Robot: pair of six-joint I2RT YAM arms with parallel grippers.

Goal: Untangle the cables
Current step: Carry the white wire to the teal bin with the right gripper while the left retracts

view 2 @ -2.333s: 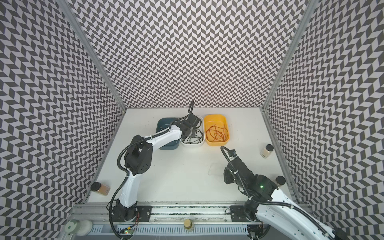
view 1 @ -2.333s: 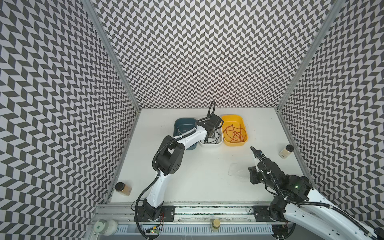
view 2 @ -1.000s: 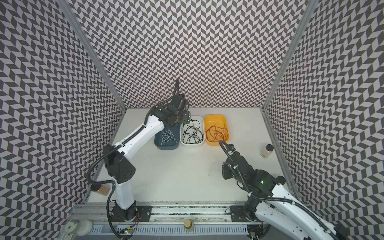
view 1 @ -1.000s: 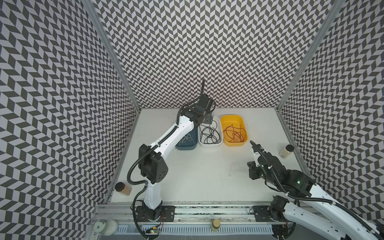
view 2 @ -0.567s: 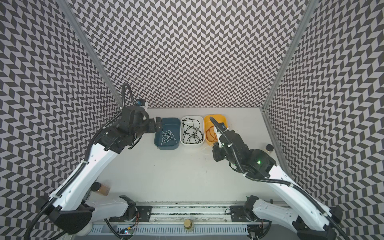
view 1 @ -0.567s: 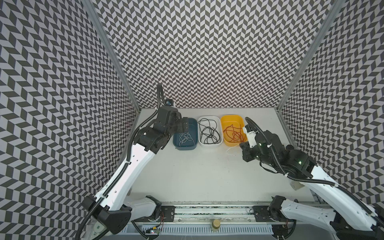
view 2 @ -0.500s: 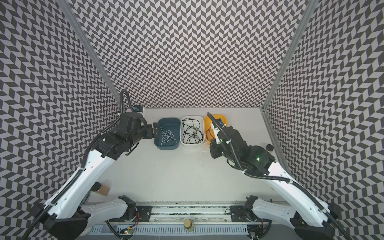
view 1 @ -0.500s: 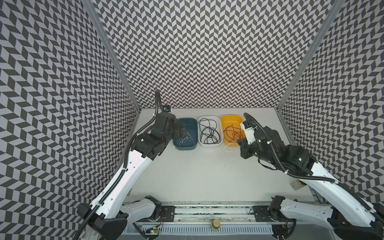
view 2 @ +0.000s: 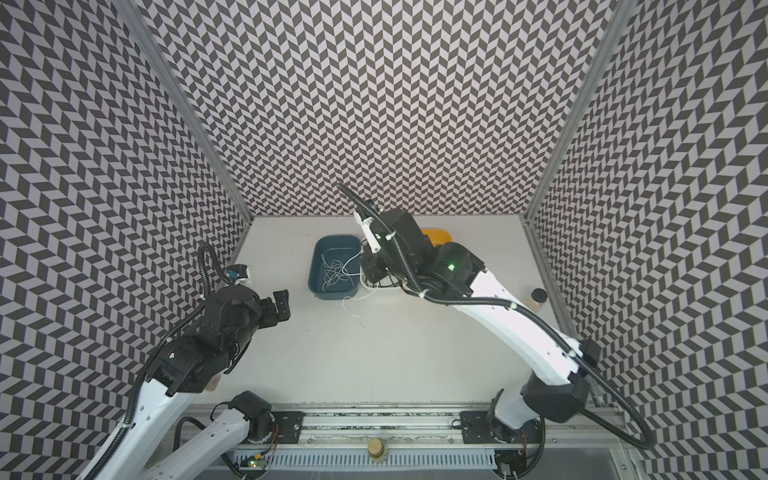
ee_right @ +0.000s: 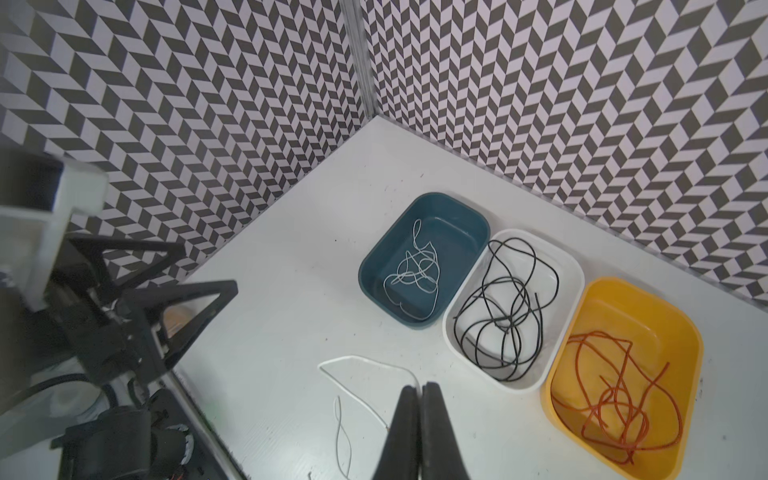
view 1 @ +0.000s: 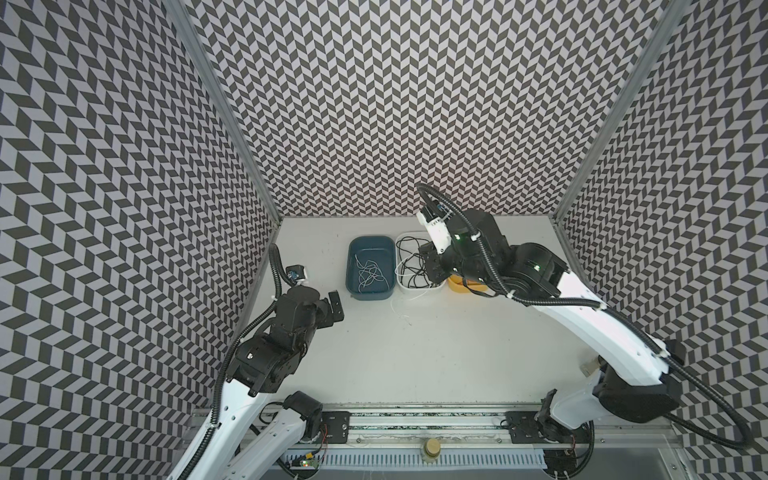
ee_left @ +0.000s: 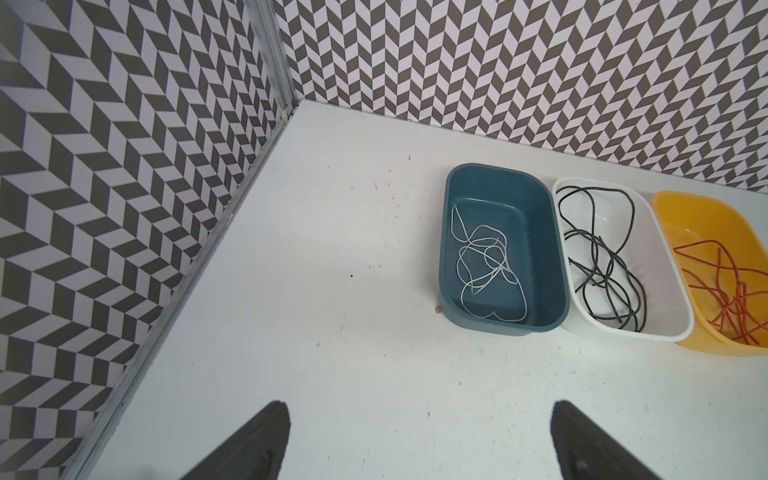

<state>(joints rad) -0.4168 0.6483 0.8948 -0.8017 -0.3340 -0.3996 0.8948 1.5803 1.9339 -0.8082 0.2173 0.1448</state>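
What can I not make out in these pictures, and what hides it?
yellow tray: both top views, the right arm covers nearly all of it.
right gripper: both top views, its fingers cannot be picked out under the arm.
held white cable: right wrist view, one end runs off the picture's edge.
left gripper: left wrist view, only the fingertips show; the edge cuts the rest.
jar: a top view, too small to tell its contents.

Along the back, side by side: blue tray [view 1: 352,270] with a white cable [view 1: 371,272], white tray [view 1: 402,286] with black cables [view 1: 411,266], yellow tray [view 1: 457,286] mostly hidden under right arm [view 1: 582,307]. Just before white tray, a white cable [view 1: 400,305] hanging from right gripper's closed fingers. By left wall [view 1: 124,208], left gripper [view 1: 336,311] spread wide, empty
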